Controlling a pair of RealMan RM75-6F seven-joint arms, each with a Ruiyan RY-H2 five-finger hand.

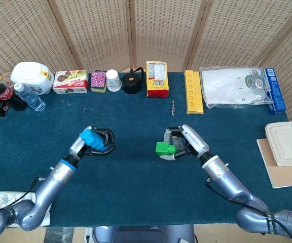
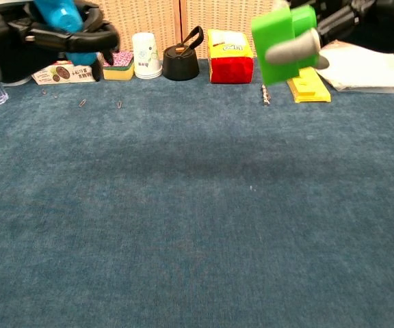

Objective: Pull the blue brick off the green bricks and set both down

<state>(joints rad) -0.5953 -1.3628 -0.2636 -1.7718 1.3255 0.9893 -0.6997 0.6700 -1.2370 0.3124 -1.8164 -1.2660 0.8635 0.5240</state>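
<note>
Left robot hand [image 1: 98,141] gripped one blue brick [image 1: 92,137]; right robot hand [image 1: 184,144] gripped green bricks [image 1: 164,148], well apart above the table [image 1: 136,192]; one paper cup [image 1: 113,80] stood behind

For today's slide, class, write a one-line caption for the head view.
Left hand holds the blue brick and right hand the green bricks, apart above the blue table.

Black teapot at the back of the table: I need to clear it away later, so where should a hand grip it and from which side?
Grip the black teapot by the arched handle that rises over its lid, coming down from above. A white paper cup and a red-and-yellow box stand close on either side, leaving little room for fingers around the body.
</note>
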